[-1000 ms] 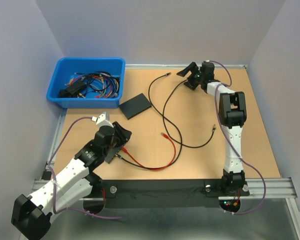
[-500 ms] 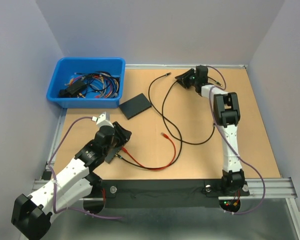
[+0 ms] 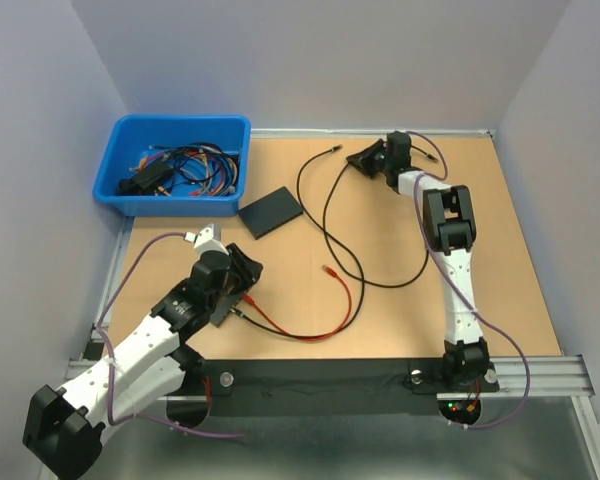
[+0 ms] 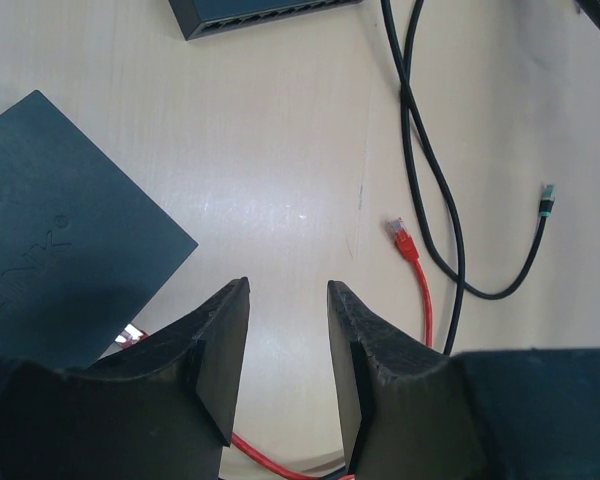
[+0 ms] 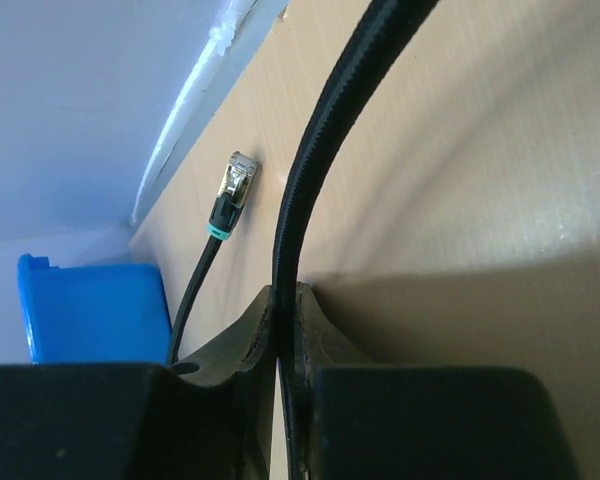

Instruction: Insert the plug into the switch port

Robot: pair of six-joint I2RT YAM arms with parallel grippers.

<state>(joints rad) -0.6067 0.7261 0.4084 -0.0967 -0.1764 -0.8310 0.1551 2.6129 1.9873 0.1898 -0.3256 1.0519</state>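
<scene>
The switch (image 3: 270, 211) is a flat black box left of the table's middle; its row of ports faces me in the left wrist view (image 4: 260, 15). A long black cable (image 3: 325, 215) loops across the table. One plug (image 3: 337, 149) on it, metal-tipped with a teal band (image 5: 238, 180), lies at the far edge. My right gripper (image 3: 363, 160) is shut on this cable (image 5: 310, 150) a short way behind that plug, the cord pinched between both fingers (image 5: 283, 292). My left gripper (image 3: 245, 272) hovers open and empty (image 4: 288, 290) over bare table.
A red cable (image 3: 345, 305) with a red plug (image 4: 400, 235) lies mid-table and runs under my left fingers. A second dark box (image 4: 60, 230) sits just left of them. The black cable's other plug (image 4: 546, 200) lies to the right. A blue bin (image 3: 175, 163) of cables stands at the far left.
My right gripper moved left along the far edge and closed from wide open onto the black cable. The left arm has not moved.
</scene>
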